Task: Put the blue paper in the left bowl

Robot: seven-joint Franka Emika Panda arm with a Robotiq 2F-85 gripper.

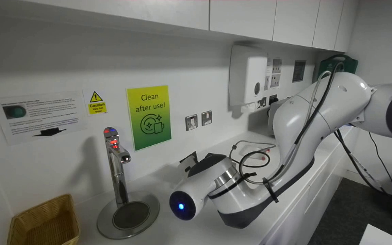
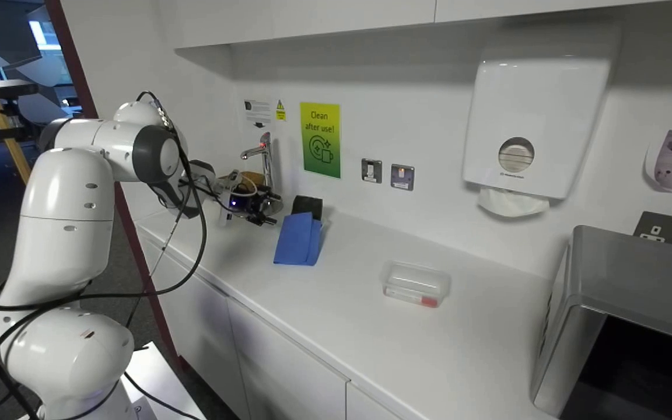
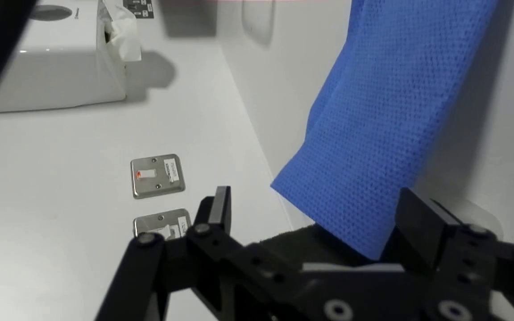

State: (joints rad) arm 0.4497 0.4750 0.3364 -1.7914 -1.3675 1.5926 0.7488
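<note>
Gripper (image 3: 316, 196) stood empty, fingers (image 3: 223, 207) spread; blue paper (image 2: 296, 240) sat at its four o'clock in an exterior view. Secure grasping likely required centring a folded edge between the fingers before closing.

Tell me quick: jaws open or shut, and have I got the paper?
Gripper: open, holding nothing; the blue paper shows ahead of it in the wrist view, not gripped.

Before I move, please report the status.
Black two-finger gripper open. Folded matte blue paper unheld. Dark angular object at paper's end, possibly in the way.
</note>
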